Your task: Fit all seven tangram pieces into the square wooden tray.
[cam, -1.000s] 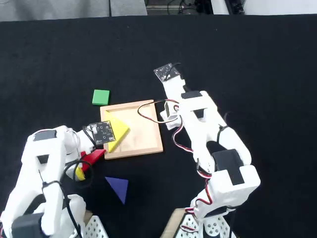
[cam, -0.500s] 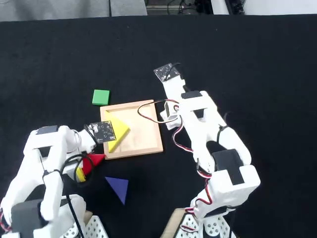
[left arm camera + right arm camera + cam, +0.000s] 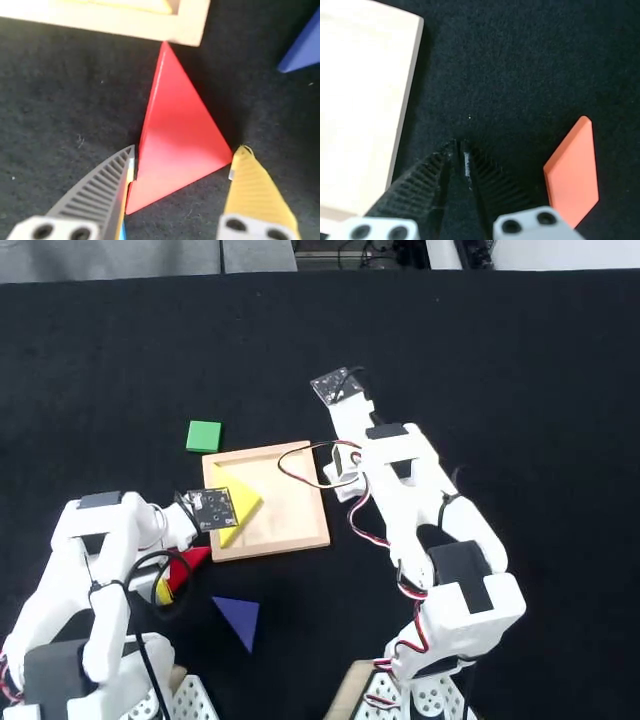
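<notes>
The square wooden tray point(image 3: 295, 525) holds one yellow triangle point(image 3: 243, 503) in its left part. A red triangle point(image 3: 175, 140) lies flat on the black cloth just off the tray's corner point(image 3: 187, 30). My left gripper point(image 3: 185, 155) has closed on the triangle's wide end, one fingertip at each corner. In the high view the red triangle point(image 3: 190, 562) sits at the tray's near left corner. My right gripper point(image 3: 460, 146) is shut on nothing, low over the cloth between the tray's edge point(image 3: 405, 100) and an orange parallelogram point(image 3: 572, 172).
A green square point(image 3: 204, 436) lies beyond the tray's far left corner. A blue triangle point(image 3: 240, 620) lies in front of the tray, close to the red one. The right arm point(image 3: 400, 480) stretches along the tray's right side. Open black cloth surrounds everything.
My left arm has shifted a little around the red triangle, which now points more toward the tray corner. The right arm has not moved.
</notes>
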Robot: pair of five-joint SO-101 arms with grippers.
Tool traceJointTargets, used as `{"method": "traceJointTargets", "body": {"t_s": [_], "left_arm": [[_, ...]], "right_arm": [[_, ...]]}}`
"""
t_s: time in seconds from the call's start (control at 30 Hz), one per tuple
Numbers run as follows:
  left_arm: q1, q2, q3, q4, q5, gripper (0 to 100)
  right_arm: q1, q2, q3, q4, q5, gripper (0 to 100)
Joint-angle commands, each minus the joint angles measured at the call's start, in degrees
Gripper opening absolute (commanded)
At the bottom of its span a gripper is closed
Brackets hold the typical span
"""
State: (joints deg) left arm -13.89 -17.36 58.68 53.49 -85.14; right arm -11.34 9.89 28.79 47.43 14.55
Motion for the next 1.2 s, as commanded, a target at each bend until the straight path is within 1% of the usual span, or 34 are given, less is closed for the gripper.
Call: {"method": "traceJointTargets", "body": {"t_s": [0.0,0.2,0.27,0.33,0.43,0.57,0.7,0.8,0.87,0.93,1.0,1.07,1.17], "left_arm": [[2.0,-0.4,-6.2,3.5,-12.1,3],[7.2,-0.3,-25.9,30.5,-6.9,3],[10.0,-0.2,-30.6,35.6,-2.5,3],[13.2,-0.3,-32.8,36.9,4.8,3],[17.6,-0.3,-33.9,34.7,19.3,3],[22.0,-0.2,-33.4,29.5,39.2,3],[25.9,-0.4,-31.4,25.3,62.0,4],[25.3,-0.2,-29.9,20.1,80.5,4],[21.9,-0.3,-27.1,15.3,94.6,4],[18.7,-0.3,-24.4,11.1,106.6,4],[17.4,-0.3,-22.4,8.0,113.7,4],[17.5,-0.4,-21.1,6.8,119.3,4],[20.4,-0.2,-20.0,6.9,131.3,4]], "right_arm": [[0.5,0.0,-2.9,0.5,0.7,1.1],[0.5,0.0,-2.9,0.5,0.7,1.1],[0.6,0.0,-2.9,0.5,0.7,1.1],[0.8,-0.1,-3.0,0.5,0.6,1.1],[1.2,-0.4,-3.0,0.5,0.4,1.1],[4.5,-0.4,-3.6,0.4,0.1,1.1],[7.3,-0.4,-5.0,0.4,-4.3,1.1],[8.9,-0.4,-5.4,0.4,-5.1,1.1],[9.0,-0.4,-5.7,0.4,-5.1,1.1],[9.0,-0.4,-5.7,0.4,-5.1,1.1],[9.0,-0.4,-5.7,0.4,-5.1,1.1],[9.0,-0.4,-5.7,0.4,-5.1,1.1],[8.9,-0.4,-5.7,0.4,-5.1,1.1]]}}
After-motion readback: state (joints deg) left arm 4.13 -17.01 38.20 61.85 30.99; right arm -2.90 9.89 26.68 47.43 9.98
